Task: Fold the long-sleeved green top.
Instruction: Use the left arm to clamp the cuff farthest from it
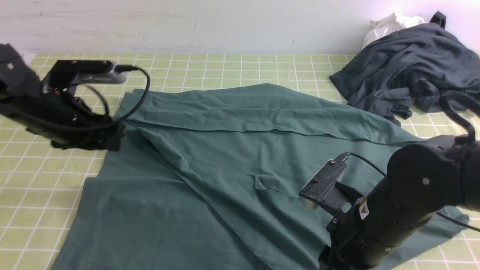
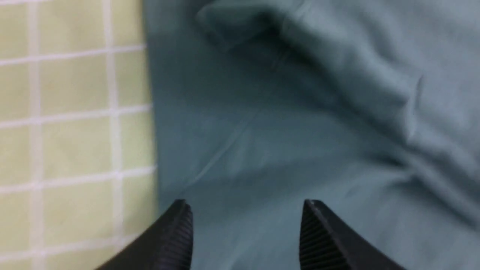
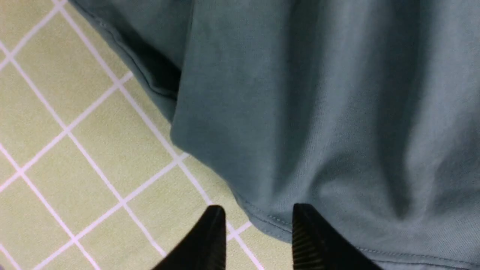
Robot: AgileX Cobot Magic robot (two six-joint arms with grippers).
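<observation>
The green long-sleeved top (image 1: 225, 157) lies spread and creased over most of the checked table, with one long fold across its far part. My left gripper (image 1: 114, 139) hovers at the top's left edge. In the left wrist view it (image 2: 245, 205) is open over the green cloth (image 2: 300, 112), with nothing between its fingers. My right arm (image 1: 397, 210) reaches down at the near right, its fingers hidden in the front view. In the right wrist view, the right gripper (image 3: 258, 210) is open just above the top's stitched hem (image 3: 270, 221), gripping nothing.
A dark charcoal-grey garment (image 1: 408, 71) is heaped at the back right, with a small white cloth (image 1: 390, 24) behind it against the wall. The yellow-green checked table cover (image 1: 225, 67) shows along the far side and on the left.
</observation>
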